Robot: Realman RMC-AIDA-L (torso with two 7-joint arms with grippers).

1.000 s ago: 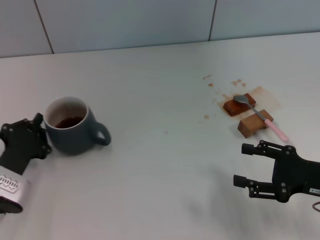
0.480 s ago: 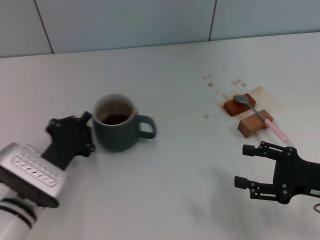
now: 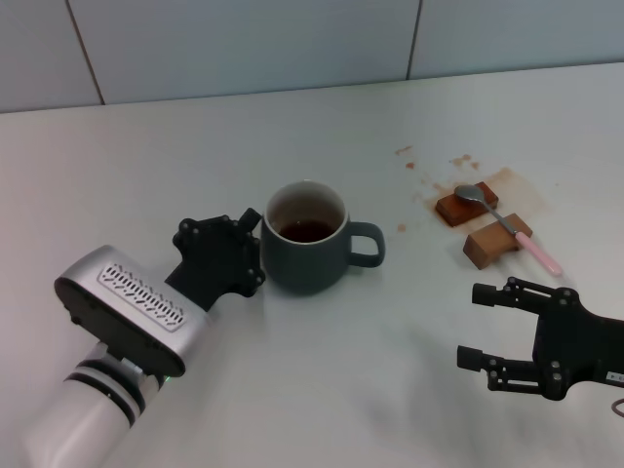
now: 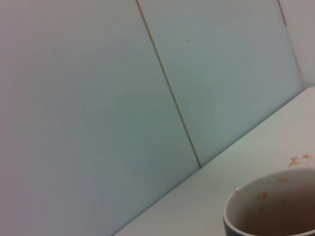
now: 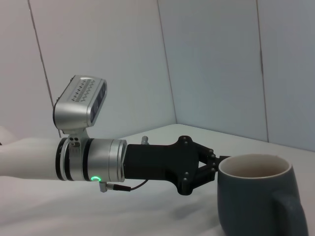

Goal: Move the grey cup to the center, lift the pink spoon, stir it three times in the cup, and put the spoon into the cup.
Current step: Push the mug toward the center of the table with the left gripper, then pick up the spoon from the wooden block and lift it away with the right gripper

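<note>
The grey cup (image 3: 307,255) stands near the table's middle with dark liquid at the bottom and its handle pointing right. It also fills a corner of the left wrist view (image 4: 275,206) and shows in the right wrist view (image 5: 256,201). My left gripper (image 3: 253,239) (image 5: 215,163) is shut, its fingertips pressed against the cup's left side just under the rim. The pink spoon (image 3: 507,226) lies across two brown wooden blocks at the right, bowl toward the wall. My right gripper (image 3: 468,322) hovers open below the spoon, holding nothing.
The two brown blocks (image 3: 492,244) sit on a brown stain, with small brown spatter spots (image 3: 405,156) toward the wall. The tiled wall (image 3: 292,39) runs along the table's far edge. My left arm's silver wrist (image 3: 132,307) stretches across the lower left.
My left gripper has slid to the right with the cup against it, from the table's left side to near the middle. The right gripper and spoon have stayed put.
</note>
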